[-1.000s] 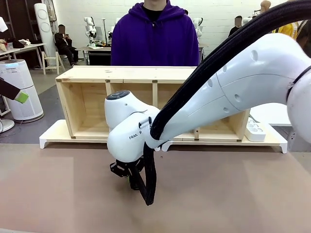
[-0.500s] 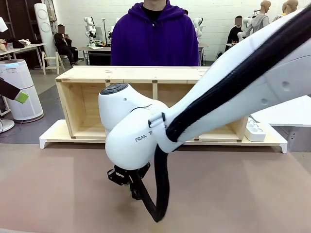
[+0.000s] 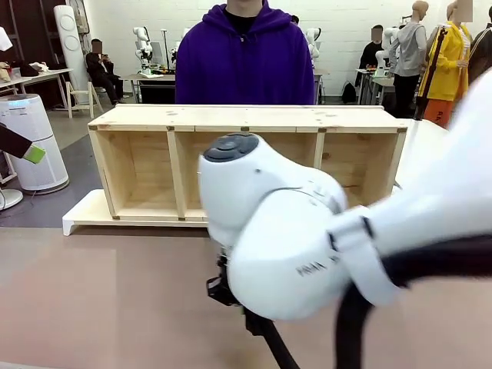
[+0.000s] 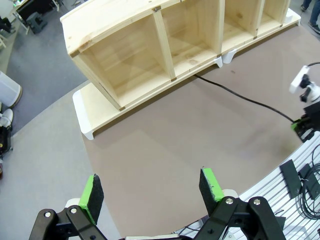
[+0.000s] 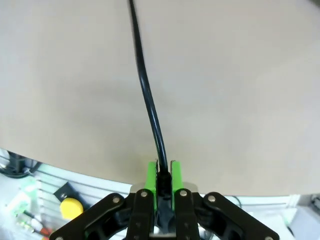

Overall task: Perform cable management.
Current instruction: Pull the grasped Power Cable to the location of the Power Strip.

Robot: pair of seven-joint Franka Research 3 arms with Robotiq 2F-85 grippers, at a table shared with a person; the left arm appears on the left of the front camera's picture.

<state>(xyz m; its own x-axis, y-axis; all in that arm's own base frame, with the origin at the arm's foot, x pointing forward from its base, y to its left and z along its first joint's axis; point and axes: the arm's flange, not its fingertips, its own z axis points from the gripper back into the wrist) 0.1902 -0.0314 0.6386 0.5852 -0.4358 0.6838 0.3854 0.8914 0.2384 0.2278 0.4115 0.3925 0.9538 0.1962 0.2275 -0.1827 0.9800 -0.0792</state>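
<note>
Up front, the right arm (image 3: pixel 307 231) comes in from the right and crosses the middle. It is blurred, with its big white wrist joint low over the table (image 3: pixel 92 307), just before the wooden shelf (image 3: pixel 246 117). The shelf stands on a white base board with its open side towards the robot, and its compartments show bare wood walls and floors. A person (image 3: pixel 244 61) in a purple hoodie stands right behind it.

From the left wrist, the left gripper (image 4: pixel 150 189) hangs high above the table, looking down at a slant, with its jaws wide apart. The cable (image 4: pixel 240 97) comes out from under the shelf's base board near the middle compartments. It lies across the brown table top towards the picture's right edge.

From the right wrist, the right gripper (image 5: pixel 162 180) points down at the table. Its green pads (image 5: pixel 151 179) are clamped on the cable. From between them the cable runs away over the table top to the picture's top edge.
</note>
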